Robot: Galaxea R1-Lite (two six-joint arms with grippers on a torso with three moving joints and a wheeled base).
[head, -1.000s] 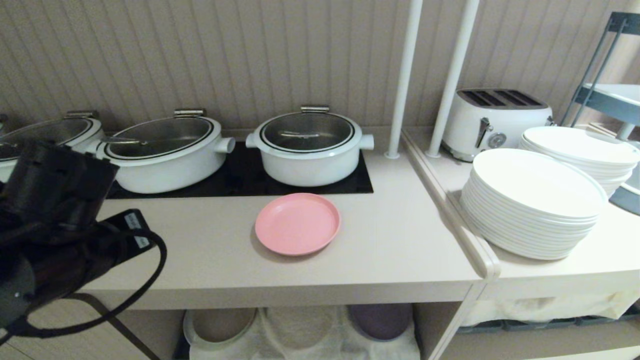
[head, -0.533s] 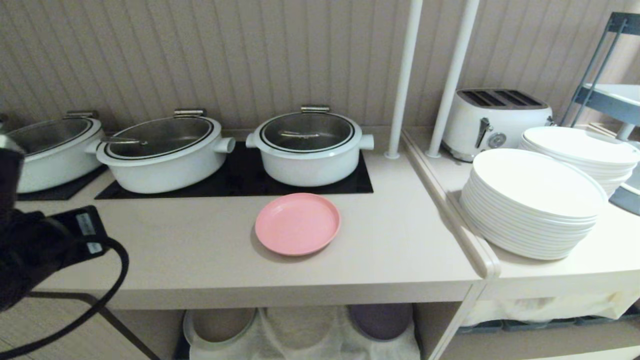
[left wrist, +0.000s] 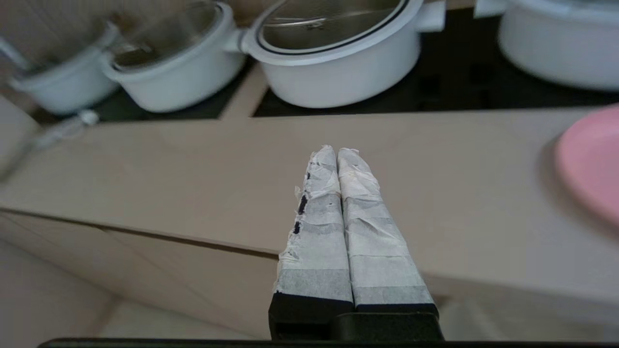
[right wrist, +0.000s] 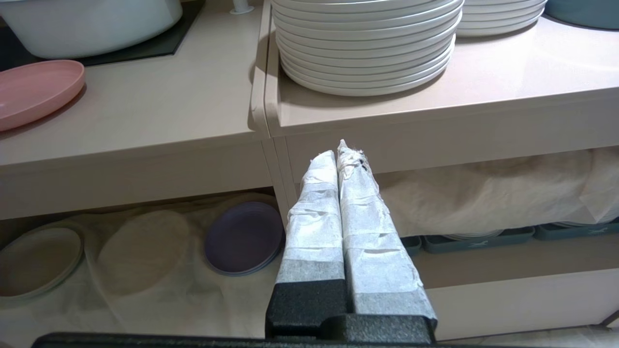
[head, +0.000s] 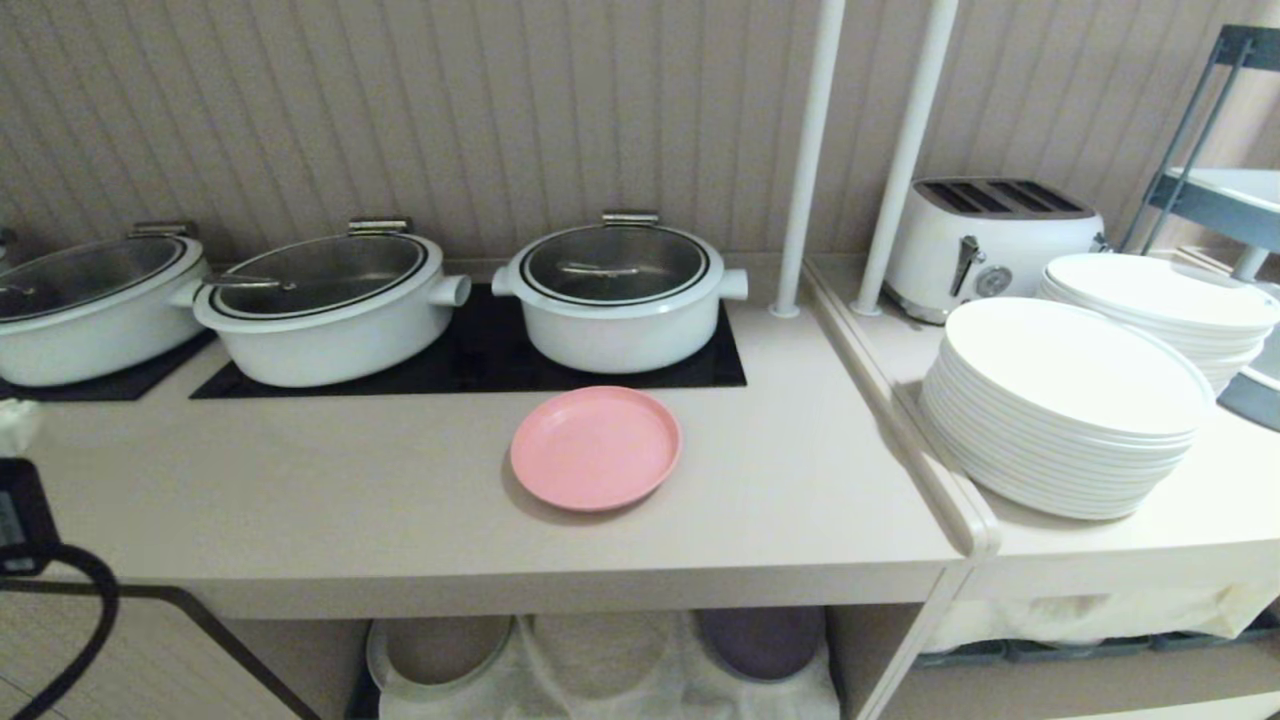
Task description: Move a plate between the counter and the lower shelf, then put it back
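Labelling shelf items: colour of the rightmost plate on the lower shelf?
Purple plate; clearest in the right wrist view.

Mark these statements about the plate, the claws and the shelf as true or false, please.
1. The pink plate lies on the counter. True.
2. The left claw holds the plate. False: it is shut on nothing, over bare counter, apart from the plate.
3. A purple plate lies on the lower shelf. True.
4. The right claw is open. False: its fingers are pressed together, empty.
5. The pink plate is stacked on the white plates. False: those stand apart on the side ledge.
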